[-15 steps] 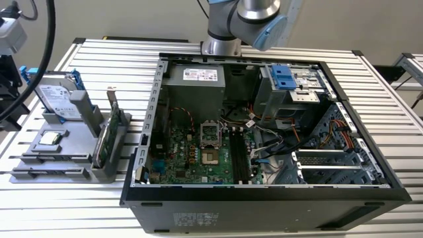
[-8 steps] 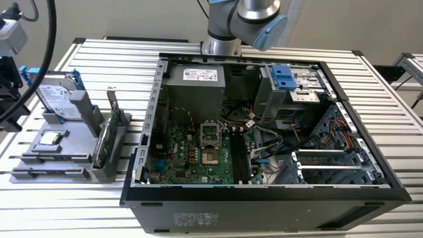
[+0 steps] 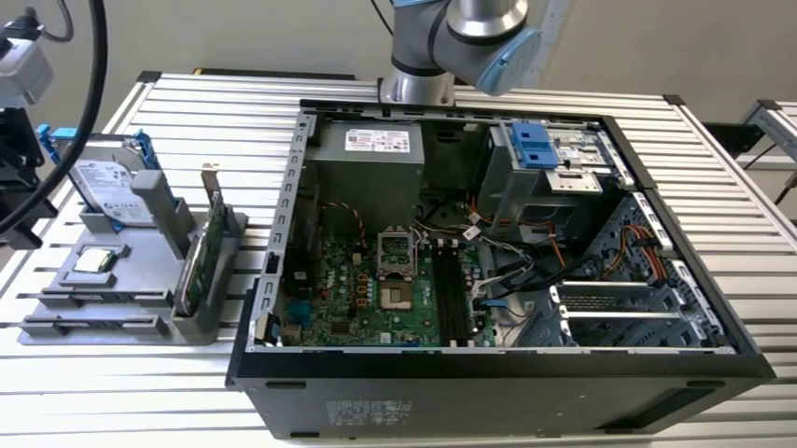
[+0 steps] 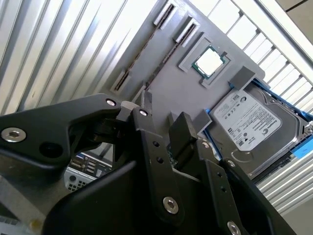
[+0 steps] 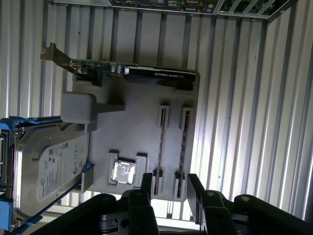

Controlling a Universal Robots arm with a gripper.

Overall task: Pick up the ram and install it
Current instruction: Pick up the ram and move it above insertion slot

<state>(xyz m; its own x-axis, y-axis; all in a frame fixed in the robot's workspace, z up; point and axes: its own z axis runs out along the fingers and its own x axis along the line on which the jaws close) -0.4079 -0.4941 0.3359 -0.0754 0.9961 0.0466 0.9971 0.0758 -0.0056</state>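
Note:
A thin dark ram stick [image 5: 184, 141] stands on edge in a narrow slot of the grey holder [image 5: 137, 122]. A second similar strip [image 5: 160, 142] sits in the slot beside it. In the second wrist view the same two strips [image 4: 165, 62] run across the holder [image 4: 176, 93]. In the exterior view they are the dark lines [image 3: 90, 299] at the holder's near end. My gripper [image 5: 170, 188] hangs above that end of the slots, open, with nothing between its fingers [image 4: 183, 125]. The black memory slots [image 3: 451, 294] lie on the motherboard inside the open computer case [image 3: 498, 373].
On the holder also sit a silver hard drive with blue rails [image 5: 49, 161], a square processor chip [image 5: 123, 172] and a green card with a metal bracket [image 5: 132, 73]. Everything rests on a ribbed metal table [image 3: 112, 401]. The arm [image 3: 473, 37] rises behind the case.

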